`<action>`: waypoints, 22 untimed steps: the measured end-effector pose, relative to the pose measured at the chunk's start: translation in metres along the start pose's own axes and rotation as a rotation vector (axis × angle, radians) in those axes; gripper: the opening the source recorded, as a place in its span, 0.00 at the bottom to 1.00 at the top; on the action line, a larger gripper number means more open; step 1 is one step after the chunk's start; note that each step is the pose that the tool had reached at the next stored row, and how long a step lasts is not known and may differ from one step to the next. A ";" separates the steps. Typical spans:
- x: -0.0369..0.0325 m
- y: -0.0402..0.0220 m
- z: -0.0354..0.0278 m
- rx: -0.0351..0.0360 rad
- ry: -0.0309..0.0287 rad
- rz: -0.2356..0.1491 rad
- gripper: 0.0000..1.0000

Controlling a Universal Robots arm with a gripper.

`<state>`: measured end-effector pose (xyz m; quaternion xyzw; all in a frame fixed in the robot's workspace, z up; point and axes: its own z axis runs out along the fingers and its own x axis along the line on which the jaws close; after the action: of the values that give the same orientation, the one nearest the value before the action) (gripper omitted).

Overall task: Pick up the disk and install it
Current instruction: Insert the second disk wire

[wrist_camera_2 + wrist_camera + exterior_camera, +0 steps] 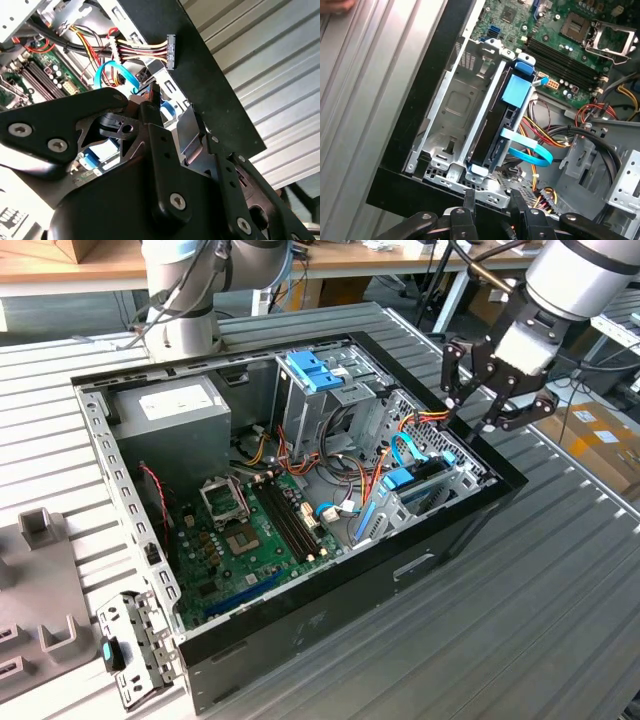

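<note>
Inside the open computer case (300,635), going from the exterior view's left, sit a grey power supply (175,405), the motherboard (250,530) and a metal cage (320,390) capped in blue. The disk (415,483) (492,125) stands on edge in the drive bay (450,105) at the case's corner, partly hidden by a blue cable (527,147), so only its dark edge and blue rail show. Above that corner's rim hangs the gripper (472,415) (492,202), its fingers (468,200) spread apart with nothing between them.
</note>
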<state>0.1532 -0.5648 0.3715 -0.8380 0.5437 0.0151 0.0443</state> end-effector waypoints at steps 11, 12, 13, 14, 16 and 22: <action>0.0022 -0.0048 0.0007 -0.0139 -0.0122 -0.193 0.42; 0.0024 -0.0052 0.0009 -0.0163 -0.0141 -0.226 0.42; 0.0026 -0.0057 0.0011 -0.0185 -0.0159 -0.256 0.42; 0.0024 -0.0063 0.0013 -0.0195 -0.0165 -0.269 0.42; -0.0002 -0.0091 0.0021 -0.0210 -0.0178 -0.290 0.42; -0.0062 -0.0163 0.0039 -0.0235 -0.0198 -0.323 0.42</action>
<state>0.1656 -0.5522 0.3690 -0.9148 0.4010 0.0224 0.0417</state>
